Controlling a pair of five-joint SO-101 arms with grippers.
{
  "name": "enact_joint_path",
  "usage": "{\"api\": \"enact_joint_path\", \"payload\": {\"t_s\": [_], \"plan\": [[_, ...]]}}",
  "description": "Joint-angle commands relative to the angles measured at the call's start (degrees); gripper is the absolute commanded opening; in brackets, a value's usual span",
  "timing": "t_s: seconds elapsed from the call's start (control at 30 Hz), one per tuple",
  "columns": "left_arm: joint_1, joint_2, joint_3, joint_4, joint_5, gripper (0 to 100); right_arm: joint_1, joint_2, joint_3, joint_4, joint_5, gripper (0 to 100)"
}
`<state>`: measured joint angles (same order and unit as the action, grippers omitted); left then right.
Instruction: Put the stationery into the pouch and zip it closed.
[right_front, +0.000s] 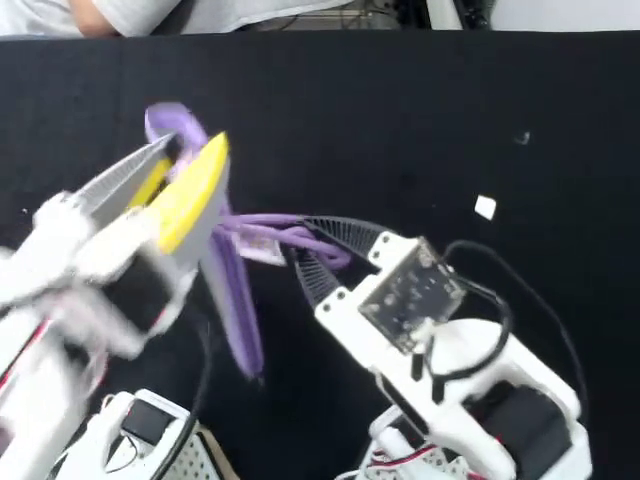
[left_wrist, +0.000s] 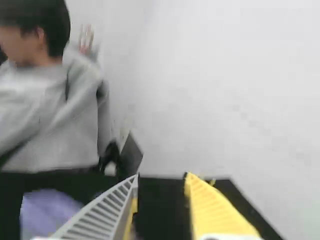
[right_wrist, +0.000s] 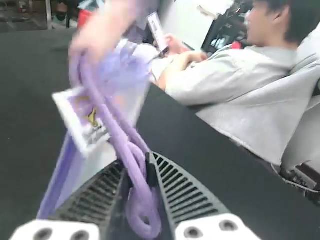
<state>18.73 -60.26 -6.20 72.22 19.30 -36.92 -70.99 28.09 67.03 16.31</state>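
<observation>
A purple pouch hangs lifted over the black table, its upper end by my left gripper. That gripper's grey and yellow fingers stand open, with the pouch outside the grey finger and nothing between them. My right gripper is shut on the pouch's purple cord loop, which carries a white tag. The tag hangs just beside the black fingertips. A small white piece, perhaps an eraser, lies on the table to the right.
A tiny pale speck lies at the far right. The two arm bases stand along the near edge. A person in a grey top sits behind the table's far edge.
</observation>
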Motion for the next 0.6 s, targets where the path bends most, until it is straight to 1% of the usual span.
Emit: {"api": "enact_joint_path", "payload": {"t_s": [0.0,0.2,0.33,0.47,0.5,0.57], "plan": [[0.0,-2.8,-0.9,-0.4,-0.6,18,0.5,1.1,-4.7,1.6,0.3,1.1],[0.0,-5.3,-7.7,1.4,-1.1,19,0.7,1.4,-7.9,4.6,-1.1,1.1],[0.0,-5.1,-13.1,8.5,-5.3,19,0.8,2.9,-13.5,8.7,-1.1,1.1],[-0.1,-5.5,-14.4,16.4,-8.6,18,1.1,6.5,-21.3,14.2,-1.1,1.1],[-0.6,-5.5,-14.4,17.7,-9.7,18,2.1,7.9,-23.2,15.4,-1.1,1.1],[-4.0,-5.5,-14.4,20.3,-12.0,18,5.2,10.5,-26.7,17.1,-0.9,1.1]]}}
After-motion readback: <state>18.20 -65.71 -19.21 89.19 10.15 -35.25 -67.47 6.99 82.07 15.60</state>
